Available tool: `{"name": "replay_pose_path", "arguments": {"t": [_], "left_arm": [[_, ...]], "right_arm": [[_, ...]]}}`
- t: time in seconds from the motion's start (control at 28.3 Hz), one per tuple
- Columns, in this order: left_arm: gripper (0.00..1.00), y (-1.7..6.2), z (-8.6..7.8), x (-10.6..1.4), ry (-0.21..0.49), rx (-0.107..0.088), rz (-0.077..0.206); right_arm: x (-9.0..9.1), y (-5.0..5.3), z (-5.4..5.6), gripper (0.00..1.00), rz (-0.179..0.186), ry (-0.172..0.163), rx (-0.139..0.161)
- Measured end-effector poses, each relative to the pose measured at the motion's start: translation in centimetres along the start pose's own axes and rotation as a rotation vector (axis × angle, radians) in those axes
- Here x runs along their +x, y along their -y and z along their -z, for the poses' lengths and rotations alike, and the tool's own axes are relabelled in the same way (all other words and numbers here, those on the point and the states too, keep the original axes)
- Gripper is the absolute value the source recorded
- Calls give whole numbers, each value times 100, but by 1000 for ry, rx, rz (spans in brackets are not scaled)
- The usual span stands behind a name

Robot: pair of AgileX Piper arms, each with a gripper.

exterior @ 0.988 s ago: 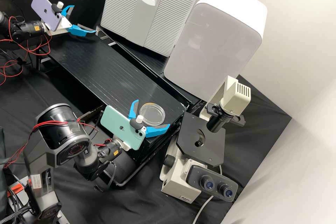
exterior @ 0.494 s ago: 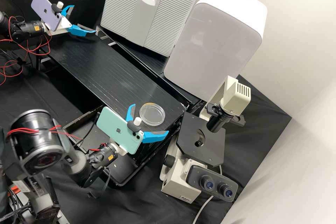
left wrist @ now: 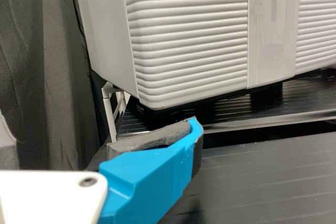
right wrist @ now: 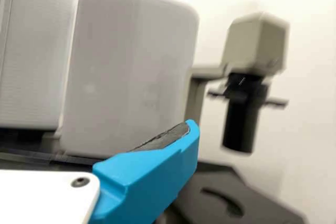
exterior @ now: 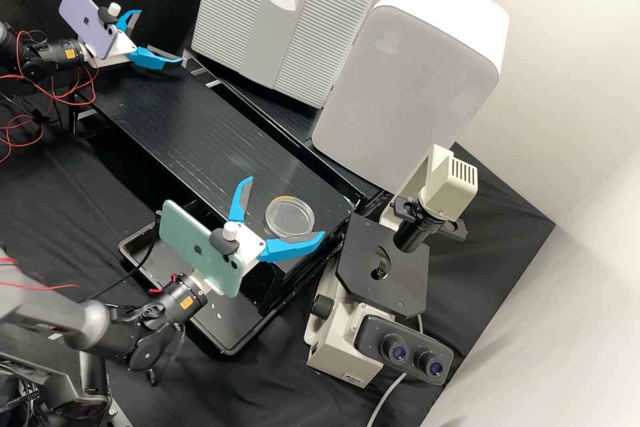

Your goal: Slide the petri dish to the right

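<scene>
Right jaws spread beside petri dish (exterior: pixel 289 216) | left jaws spread at bench (exterior: pixel 193 133) end

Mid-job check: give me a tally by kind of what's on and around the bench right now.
petri dish: 1
microscope: 1
white machines: 2, the ribbed unit and the smooth box
grippers: 2, the left gripper and the right gripper
Total: 6
</scene>
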Motion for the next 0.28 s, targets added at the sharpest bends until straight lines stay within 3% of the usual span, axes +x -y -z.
{"name": "replay_pose_path", "arguments": {"t": [0.11, 0.21, 0.28], "left_arm": [[100, 0, 0, 0, 0, 0, 0], [100, 0, 0, 0, 0, 0, 0], [100, 0, 0, 0, 0, 0, 0]], "right_arm": [[-63, -82, 59, 100, -38, -16, 20], [-97, -107, 97, 100, -42, -31, 75], [-105, -104, 98, 100, -32, -30, 91]]}}
